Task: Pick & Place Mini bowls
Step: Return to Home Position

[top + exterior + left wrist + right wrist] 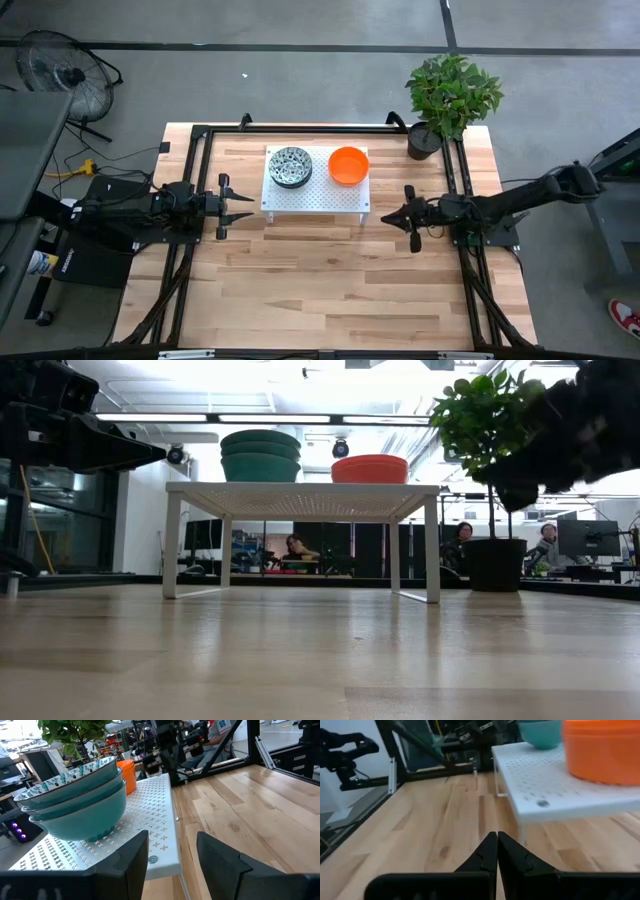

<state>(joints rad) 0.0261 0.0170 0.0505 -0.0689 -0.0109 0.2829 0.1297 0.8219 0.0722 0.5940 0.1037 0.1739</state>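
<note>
The green speckled bowls (290,166) and orange bowls (348,165) sit stacked on the white shelf (315,197), between both grippers. The left gripper (172,839) is spread and the right gripper (497,838) is pressed together. Both are empty. Pull them back slowly, away from the shelf.

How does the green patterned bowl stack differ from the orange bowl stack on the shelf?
The patterned green stack is speckled inside, teal outside; the orange stack is plain. The green stack sits nearer the left arm, the orange stack nearer the right arm. In the low view the green stack rises higher. Both stand upright on the white shelf.
</note>
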